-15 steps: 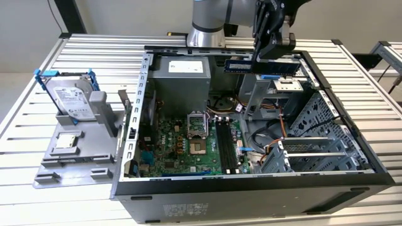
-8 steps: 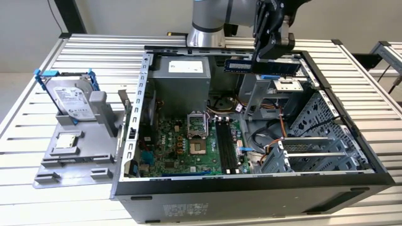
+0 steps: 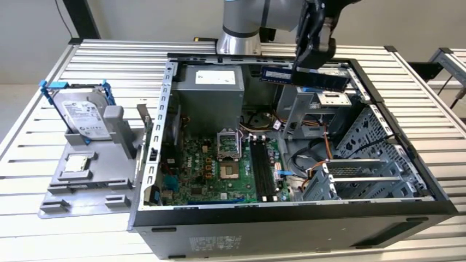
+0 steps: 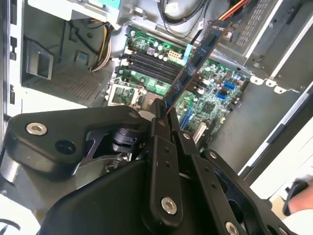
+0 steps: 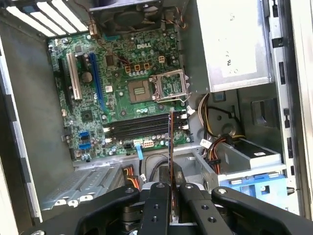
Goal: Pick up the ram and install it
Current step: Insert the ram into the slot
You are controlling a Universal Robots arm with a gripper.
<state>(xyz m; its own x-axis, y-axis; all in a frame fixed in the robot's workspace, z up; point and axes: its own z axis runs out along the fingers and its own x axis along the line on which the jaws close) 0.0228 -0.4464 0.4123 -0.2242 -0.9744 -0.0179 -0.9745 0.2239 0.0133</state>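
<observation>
The pick-up is done: the tool (image 3: 309, 64) is clamped tight near the middle of the ram (image 3: 304, 78), with the stick jutting out on both sides of its fingertips. The ram hangs in the air over the open computer case (image 3: 291, 215), clear of everything below it. Installing is not done. In the first wrist view the ram (image 5: 170, 142) shows edge-on beyond the tool (image 5: 171, 188), roughly over the slots (image 5: 142, 128) on the motherboard (image 5: 117, 93) but well above them, not seated.

Count: one ram, one tool, one case and one motherboard with four long black slots (as best I can count, all empty). One hard drive (image 3: 80, 117) stands well apart from the tool on the slatted surface (image 3: 109, 54).
</observation>
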